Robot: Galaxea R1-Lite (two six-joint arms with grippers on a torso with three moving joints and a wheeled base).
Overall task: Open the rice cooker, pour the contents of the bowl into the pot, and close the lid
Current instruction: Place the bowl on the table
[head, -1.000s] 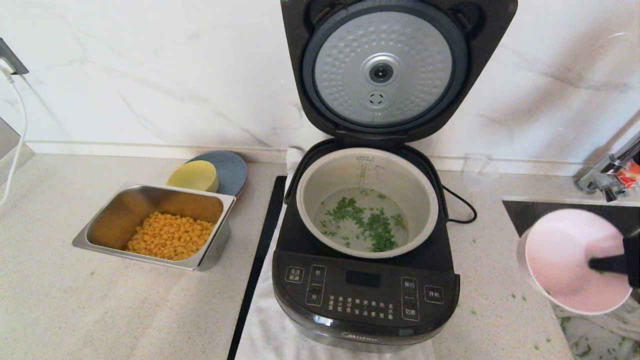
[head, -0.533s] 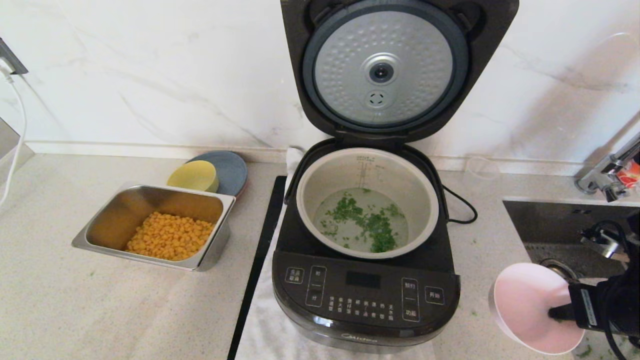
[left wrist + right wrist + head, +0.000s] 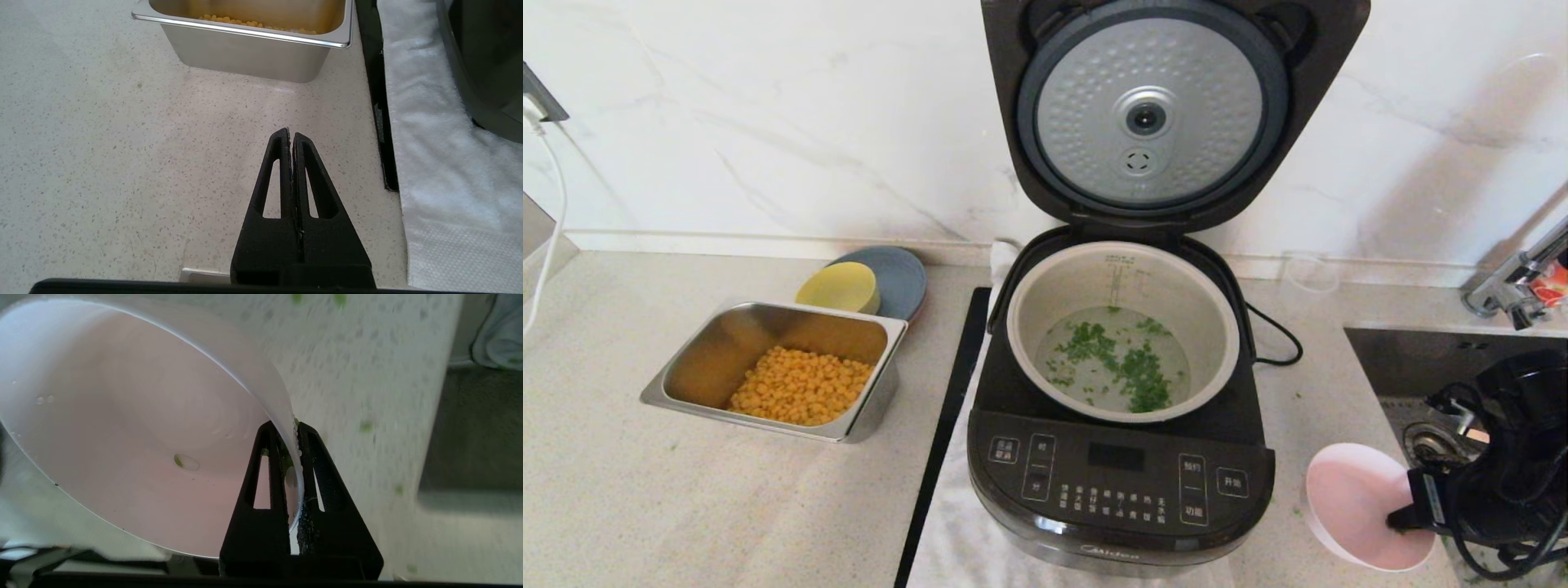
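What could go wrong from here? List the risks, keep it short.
1. The right gripper pinches only the rim of the tilted pink bowl, which hangs at the counter's edge beside the sink; a slip could drop it.
2. The wet bowl could drip further green bits onto the counter.
3. The lid stands fully open; the cooker still needs closing.

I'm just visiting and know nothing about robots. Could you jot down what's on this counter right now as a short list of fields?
Rice cooker: lid raised upright
Pot: holds water and chopped green herb
Bowl: pale pink, nearly empty, tilted, right of the cooker
Right gripper: shut on the bowl's rim
Left gripper: shut, holding nothing, over bare counter
Steel tray: yellow corn, left of the cooker
Yellow bowl: behind the tray
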